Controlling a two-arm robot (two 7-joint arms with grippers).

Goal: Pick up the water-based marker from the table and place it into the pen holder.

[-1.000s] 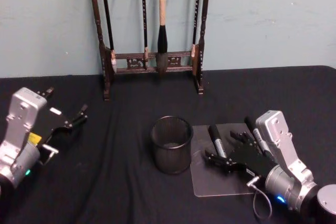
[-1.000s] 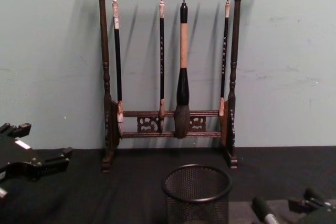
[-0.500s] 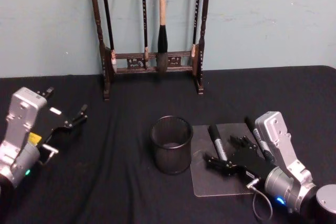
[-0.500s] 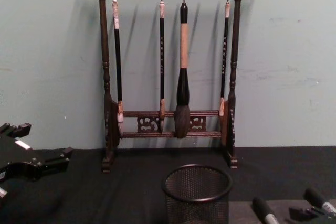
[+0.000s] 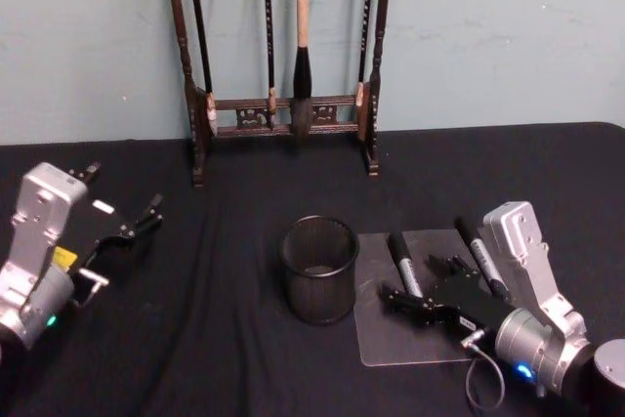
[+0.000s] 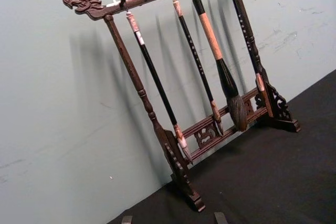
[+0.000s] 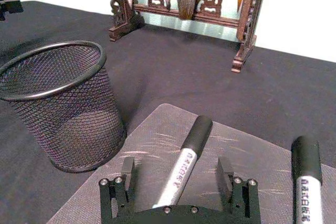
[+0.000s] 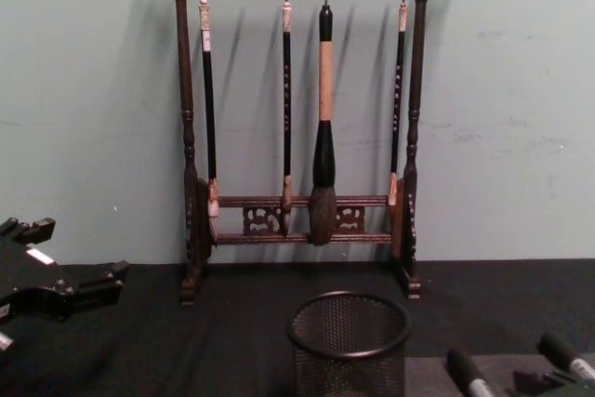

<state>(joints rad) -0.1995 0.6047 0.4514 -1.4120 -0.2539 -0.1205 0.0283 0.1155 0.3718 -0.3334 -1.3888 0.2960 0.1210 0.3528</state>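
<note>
Two markers: the water-based marker [image 5: 402, 261] and a second marker [image 5: 480, 253] lie almost parallel, black caps pointing away from the robot, on a clear mat [image 5: 391, 341] in the lower right of the head view.
Right gripper [image 5: 410, 278]: low over the mat at lower right, its jaws spread wide with one finger on each side of the water-based marker's grey barrel; in the right wrist view neither finger seems to touch it.
Left gripper [image 5: 125, 187]: parked at the left edge of the head view above the black table [image 5: 215, 339], fingers apart, holding nothing.
Pen holder [image 5: 319, 269]: stands upright at centre frame, just beside the mat's left edge, mouth open; it looks empty.
Handling: the marker is probably light and rigid, a smooth round plastic tube (the sort that rolls at a nudge), so on the slick mat it could skid or twist if one finger lands first.
Where to hold: likely mid-barrel, on the printed grey section just below the cap and close to the balance point, squeezed squarely across the barrel so neither end droops on the lift.
Risk: the second marker lies near the right-hand finger and could be knocked.
Backdrop: a wooden brush rack [image 5: 283, 104] fills the upper centre, well apart from the work.
</note>
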